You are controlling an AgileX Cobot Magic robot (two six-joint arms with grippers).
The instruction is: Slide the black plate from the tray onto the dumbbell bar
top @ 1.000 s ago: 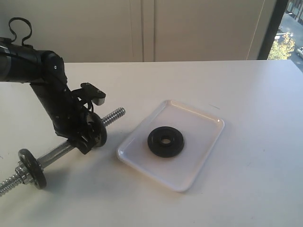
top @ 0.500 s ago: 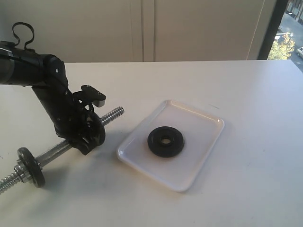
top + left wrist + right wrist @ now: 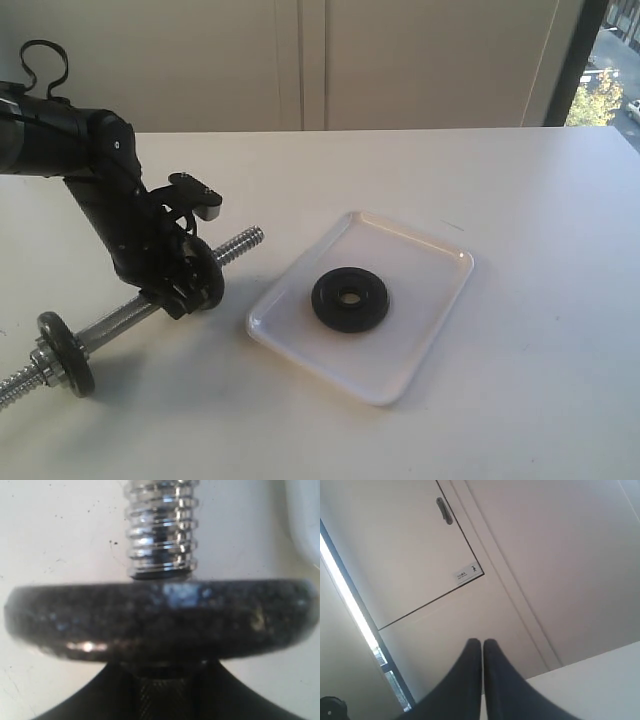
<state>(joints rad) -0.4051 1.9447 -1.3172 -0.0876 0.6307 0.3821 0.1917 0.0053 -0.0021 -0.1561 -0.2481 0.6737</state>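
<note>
The black plate [image 3: 349,299] lies flat in the middle of the white tray [image 3: 420,262]. The dumbbell bar [image 3: 237,246] lies on the table left of the tray, its threaded end [image 3: 161,535] pointing at the tray. A speckled grey-black disc [image 3: 160,617] sits on the bar just behind that thread. My left gripper [image 3: 185,290] straddles the knurled bar right behind this disc. Its fingers [image 3: 240,695] flank the bar closely, and I cannot make out contact. My right gripper [image 3: 482,642] is shut on nothing, points at a wall, and is out of the exterior view.
A second grey disc [image 3: 66,367] with a chrome collar sits near the bar's other end at the table's front left. A white cabinet wall [image 3: 320,60] stands behind the table. A window [image 3: 605,70] is at the far right.
The left arm has shifted slightly on the bar, and the bar's far end with its disc has barely moved. The plate and tray have not moved.
</note>
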